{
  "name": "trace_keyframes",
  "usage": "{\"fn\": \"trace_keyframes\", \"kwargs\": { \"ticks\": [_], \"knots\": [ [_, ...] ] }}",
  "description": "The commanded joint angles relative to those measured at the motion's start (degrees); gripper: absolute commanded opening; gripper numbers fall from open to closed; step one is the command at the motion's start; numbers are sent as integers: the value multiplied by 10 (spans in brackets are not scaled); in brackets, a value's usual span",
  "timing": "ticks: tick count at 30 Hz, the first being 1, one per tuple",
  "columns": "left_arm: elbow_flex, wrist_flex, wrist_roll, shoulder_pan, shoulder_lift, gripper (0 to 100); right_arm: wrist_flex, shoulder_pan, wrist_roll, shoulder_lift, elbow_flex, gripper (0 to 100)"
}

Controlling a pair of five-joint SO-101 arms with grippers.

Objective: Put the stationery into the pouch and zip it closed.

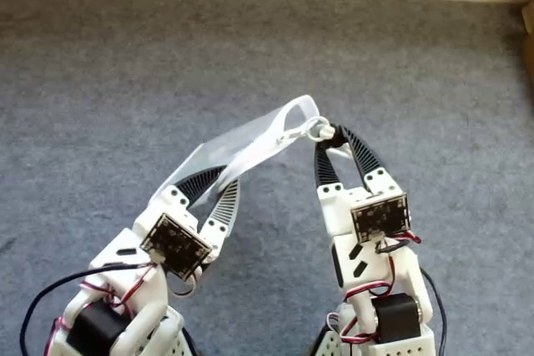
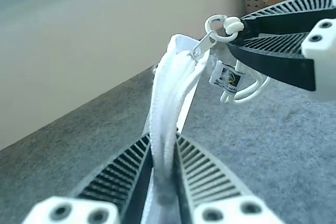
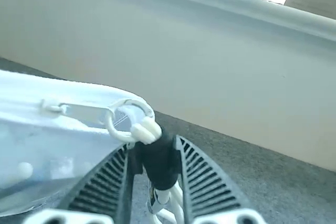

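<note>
Pouch [image 1: 250, 143], one, hangs above mid-tabletop [image 1: 83, 81]: left hand [image 2: 164, 142] clenched on its end, right hand [image 3: 155, 156] clenched on zip pull [image 3: 84, 110]. Left wrist view shows one label [image 2: 227, 76].

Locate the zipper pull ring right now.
The zipper pull ring sits just right of the high view's centre, at the far end of the pouch, pinched by the right gripper.

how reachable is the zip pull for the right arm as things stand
Probably yes: the right pincer looks shut on the zip pull, which sits between its jaws, while the left pincer clamps the pouch at its other end.
</note>
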Motion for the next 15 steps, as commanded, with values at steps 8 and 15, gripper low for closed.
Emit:
{"fn": "trace_keyframes", "kwargs": {
  "ticks": [8, 15],
  "knots": [
    [-138, 74, 33, -39, -9, 5, -17, 36, 4, 0, -5, 4],
    [-188, 104, 33, -42, -9, 5, -17, 36, 4, 0, -3, 4]
  ]
}}
